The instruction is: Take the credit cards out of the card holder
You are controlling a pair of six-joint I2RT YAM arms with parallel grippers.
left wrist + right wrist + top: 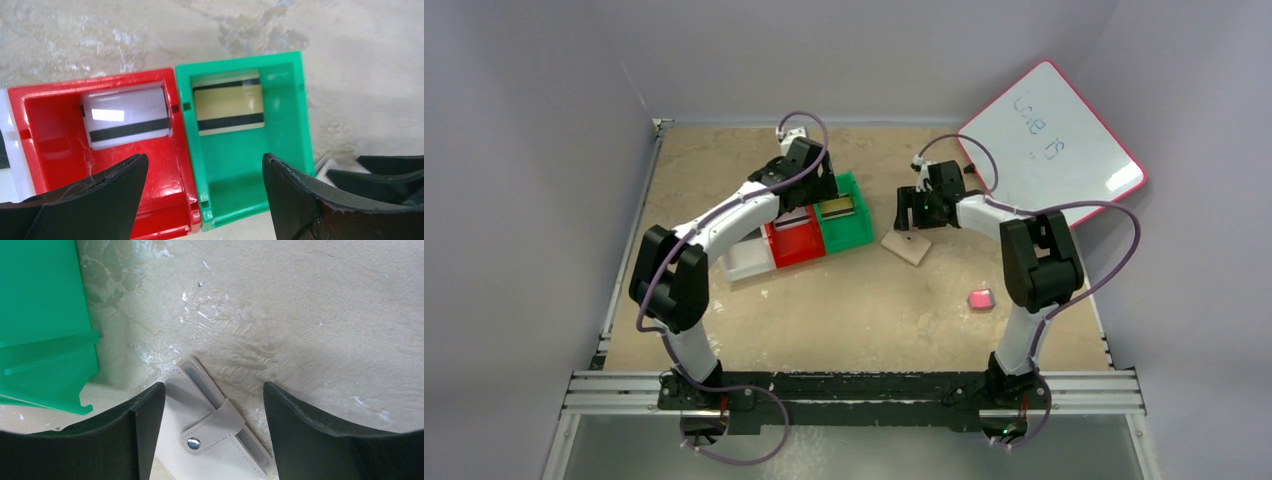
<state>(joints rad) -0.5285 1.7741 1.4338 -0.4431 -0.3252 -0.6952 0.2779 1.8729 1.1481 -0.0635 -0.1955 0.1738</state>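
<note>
The card holder [907, 246] is a tan-beige wallet lying shut on the table, right of the green bin. In the right wrist view [210, 440] its snap tab is fastened and a grey-blue edge shows. My right gripper [913, 216] hangs just above it, open and empty, with the wallet between its fingertips [214, 390]. My left gripper [822, 192] is open and empty over the bins [205, 165]. A dull gold card [228, 107] lies in the green bin [295, 115]. A silvery-grey card [125, 120] lies in the red bin [30, 120]. A black card shows in the clear bin.
A clear bin [746, 262] stands left of the red bin [794, 243] and green bin [849, 222]. A small pink-red block [981, 298] lies near the right arm. A pink-framed whiteboard [1054, 140] leans at the back right.
</note>
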